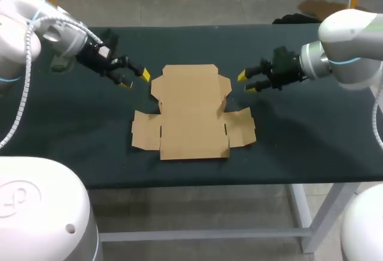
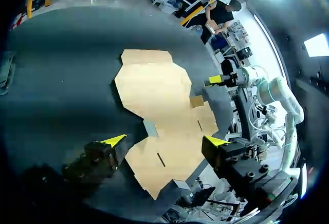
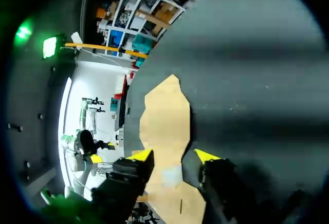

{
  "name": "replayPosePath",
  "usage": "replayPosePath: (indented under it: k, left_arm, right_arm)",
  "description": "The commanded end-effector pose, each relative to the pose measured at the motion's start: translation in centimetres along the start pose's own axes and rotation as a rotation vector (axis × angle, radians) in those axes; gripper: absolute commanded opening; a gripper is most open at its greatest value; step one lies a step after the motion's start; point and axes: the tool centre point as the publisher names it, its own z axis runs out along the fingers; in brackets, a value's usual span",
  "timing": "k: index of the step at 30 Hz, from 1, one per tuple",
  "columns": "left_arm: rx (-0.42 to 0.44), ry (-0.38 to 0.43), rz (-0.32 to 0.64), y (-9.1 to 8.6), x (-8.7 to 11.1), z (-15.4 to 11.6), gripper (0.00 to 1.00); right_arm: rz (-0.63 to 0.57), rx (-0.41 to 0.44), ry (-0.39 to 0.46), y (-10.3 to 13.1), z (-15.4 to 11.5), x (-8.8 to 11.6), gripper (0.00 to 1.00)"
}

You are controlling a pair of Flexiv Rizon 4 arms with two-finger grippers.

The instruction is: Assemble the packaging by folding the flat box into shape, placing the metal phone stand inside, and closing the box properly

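Note:
A flat, unfolded brown cardboard box [image 1: 190,114] lies in the middle of the dark table, its flaps spread out to both sides. My left gripper [image 1: 134,79] hovers just off the box's far left corner, open and empty. In the left wrist view the box [image 2: 159,95] lies ahead of that gripper [image 2: 165,141]. My right gripper [image 1: 246,82] hangs off the box's far right corner, its yellow tips apart with nothing between them. The right wrist view shows the box [image 3: 165,121] ahead of this gripper [image 3: 175,155]. No metal phone stand is clearly visible.
A small grey object [image 1: 60,63] sits near the table's left end, partly behind my left arm, and appears at the table's edge [image 2: 6,72] in the left wrist view. Dark table surface [image 1: 299,135] surrounds the box.

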Motion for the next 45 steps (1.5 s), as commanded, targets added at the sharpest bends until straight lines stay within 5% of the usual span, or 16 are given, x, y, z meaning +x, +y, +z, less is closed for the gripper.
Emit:
replayPosePath:
  k: [1,24,39,45]
  left_arm:
    - [-0.02,0.013,0.0,-0.7,-0.6,0.2,1.0]
    - [-0.015,0.031,-0.015,-0.7,-1.9,0.0,1.0]
    - [-0.009,0.045,-0.029,-0.4,-2.9,-0.3,1.0]
    - [-0.019,0.049,-0.03,-0.5,-3.1,-0.3,1.0]
  right_arm:
    - [0.004,0.031,0.01,1.7,1.2,-1.2,0.56]
    - [0.01,0.071,-0.037,3.6,5.8,-1.0,0.54]
    - [0.015,0.086,0.008,3.2,8.1,-0.9,0.49]
    - [-0.009,0.065,0.042,3.1,8.3,-0.9,0.35]
